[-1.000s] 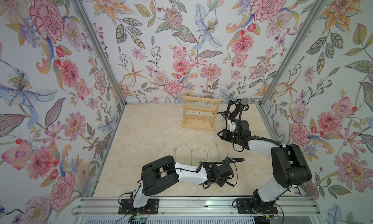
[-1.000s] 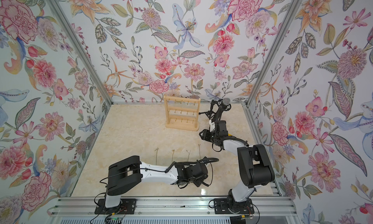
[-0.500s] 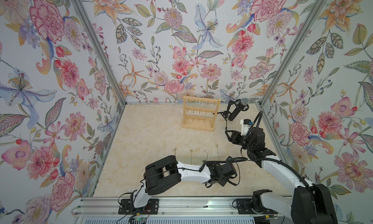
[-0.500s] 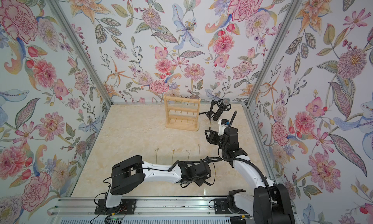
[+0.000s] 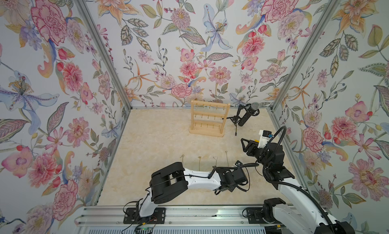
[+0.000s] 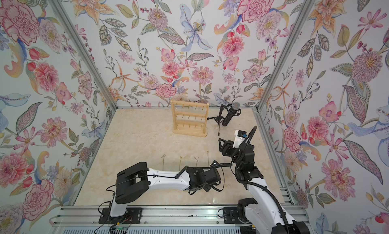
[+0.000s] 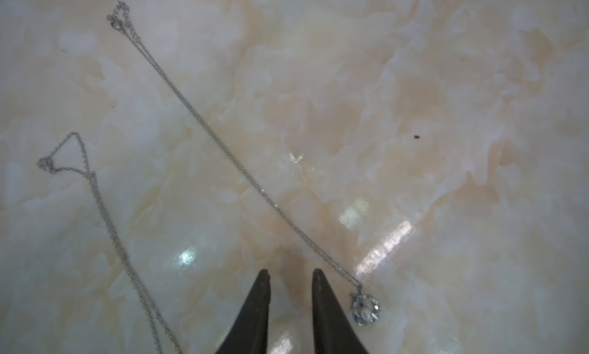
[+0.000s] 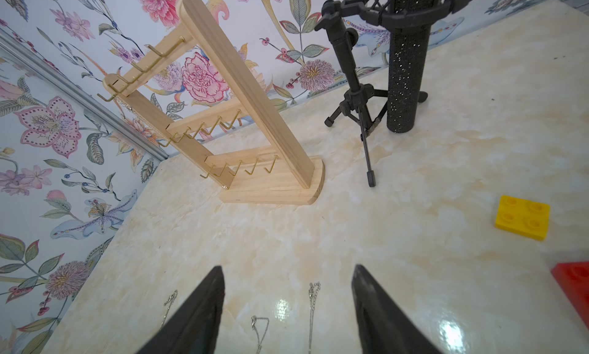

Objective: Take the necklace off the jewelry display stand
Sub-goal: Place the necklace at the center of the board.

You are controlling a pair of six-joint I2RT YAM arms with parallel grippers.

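Near front edge of counter point(image 7: 414, 113): left hand point(image 7: 290, 270) fingers barely apart, empty, necklace point(image 7: 261, 190) flat alongside, pendant point(image 7: 366, 307) just beside one finger. Reads as laid down off-rack. Right hand point(image 8: 288, 267) wide apart, empty, aimed at jewelry display stand point(image 8: 255, 100) by far edge, presumably for next pick; hooks point(image 8: 251, 170) mostly bare.

jewelry display stand point(image 8: 255, 97): matt pale wood, brassy metal hooks point(image 8: 272, 163) | tabletop point(image 8: 318, 241): glossy marble-look | necklace point(image 7: 262, 190): fine silvery metal chain

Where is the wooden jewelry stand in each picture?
Top view: jewelry display stand at the far end of the table.
Top view: same place.
Left wrist: not in it.
Right wrist: beyond the right hand, across the table.
Shared landmark: the black microphone beside it.
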